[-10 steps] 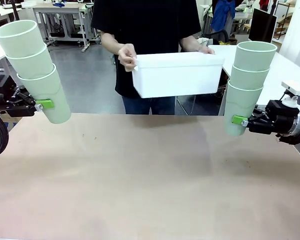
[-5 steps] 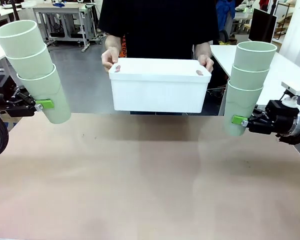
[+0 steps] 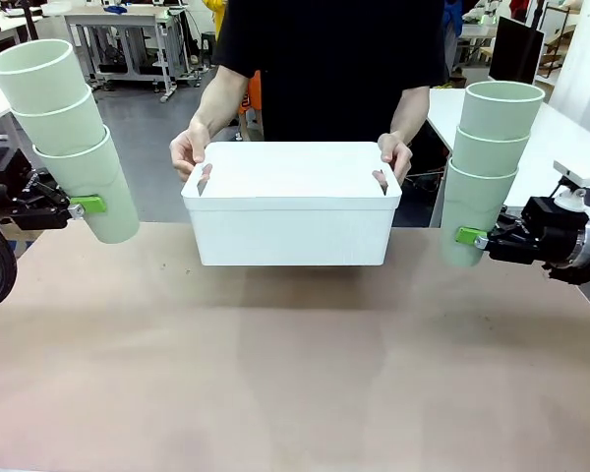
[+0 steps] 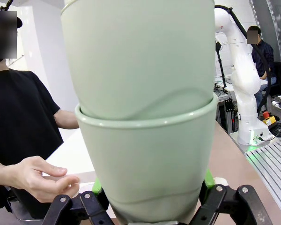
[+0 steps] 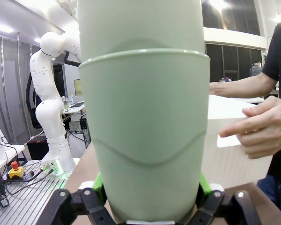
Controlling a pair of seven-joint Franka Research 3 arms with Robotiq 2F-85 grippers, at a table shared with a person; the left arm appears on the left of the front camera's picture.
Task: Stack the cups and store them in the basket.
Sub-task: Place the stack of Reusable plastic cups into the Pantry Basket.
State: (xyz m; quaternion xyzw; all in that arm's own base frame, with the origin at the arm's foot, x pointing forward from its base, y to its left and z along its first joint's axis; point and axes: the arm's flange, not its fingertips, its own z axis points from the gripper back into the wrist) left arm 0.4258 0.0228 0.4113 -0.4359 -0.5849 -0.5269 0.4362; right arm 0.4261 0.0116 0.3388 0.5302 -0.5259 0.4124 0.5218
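- My left arm's jaws are closed tight on the lowest of three nested tall pale mint-green plastic tumblers, the left stack [image 3: 67,138]. It hangs in the air at the left side of the desk [image 3: 295,374] with its top leaning outward.
- In the left wrist view the left stack [image 4: 145,140] sits squarely between the two fingers, gripped on both sides.
- My right arm's jaws are clamped on the bottom tumbler of the other three, the right stack [image 3: 487,162]. It stands almost upright in the air at the desk's right side.
- The white rectangular plastic basket [image 3: 290,216] is at the far middle of the desk, between the two stacks, open side up.
- A person in a black shirt holds the basket by its short ends, one hand [image 3: 189,152] at each handle cut-out and the other hand [image 3: 395,155] opposite.
- I cannot tell whether the basket's base is touching the desk.
- In the right wrist view the basket [image 5: 234,145] shows just beside the right stack [image 5: 145,131].
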